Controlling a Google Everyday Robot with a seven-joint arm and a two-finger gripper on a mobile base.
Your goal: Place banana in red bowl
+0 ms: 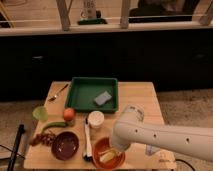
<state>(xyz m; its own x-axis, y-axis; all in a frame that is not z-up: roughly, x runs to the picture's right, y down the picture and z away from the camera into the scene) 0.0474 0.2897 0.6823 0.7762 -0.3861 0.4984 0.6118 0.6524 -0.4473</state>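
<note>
No legible brand, label or writing on anything here.

Near edge of the wooden table: the red bowl holds the banana, lying pale and low inside it. The gripper sits at the bowl's right rim, just above and beside the banana; the white arm covers it, so open or closed cannot be told.

Left of the bowl: a long brush, then a dark maroon bowl, with grapes at the far left edge.

Middle row: white cup, an orange, a green vegetable, a green cup.

Far side: green tray holding a grey sponge; a fork lies left of it.
</note>
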